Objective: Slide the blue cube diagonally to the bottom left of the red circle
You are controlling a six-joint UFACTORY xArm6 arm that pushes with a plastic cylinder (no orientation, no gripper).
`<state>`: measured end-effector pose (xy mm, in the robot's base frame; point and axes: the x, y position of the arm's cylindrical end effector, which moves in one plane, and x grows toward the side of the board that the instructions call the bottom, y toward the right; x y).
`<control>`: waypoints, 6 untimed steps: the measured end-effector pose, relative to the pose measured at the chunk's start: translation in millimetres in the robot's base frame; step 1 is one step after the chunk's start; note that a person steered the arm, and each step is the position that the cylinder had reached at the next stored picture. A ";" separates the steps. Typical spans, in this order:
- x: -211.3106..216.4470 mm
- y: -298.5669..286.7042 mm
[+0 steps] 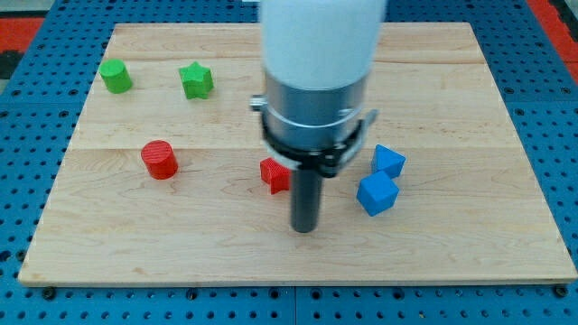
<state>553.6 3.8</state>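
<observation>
The blue cube sits at the view's right of centre, just below a second blue block that touches or nearly touches it. The red circle, a short cylinder, stands at the view's left. My tip is on the board below the middle, left of the blue cube with a clear gap, and just below right of a red block that the rod partly hides.
A green cylinder and a green star lie at the view's top left. The wooden board ends at a blue perforated surround on all sides. The arm's wide body hides the board's top middle.
</observation>
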 end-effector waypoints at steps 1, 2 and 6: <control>-45.7 -3.3; -53.4 -27.0; -31.0 165.1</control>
<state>522.6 168.9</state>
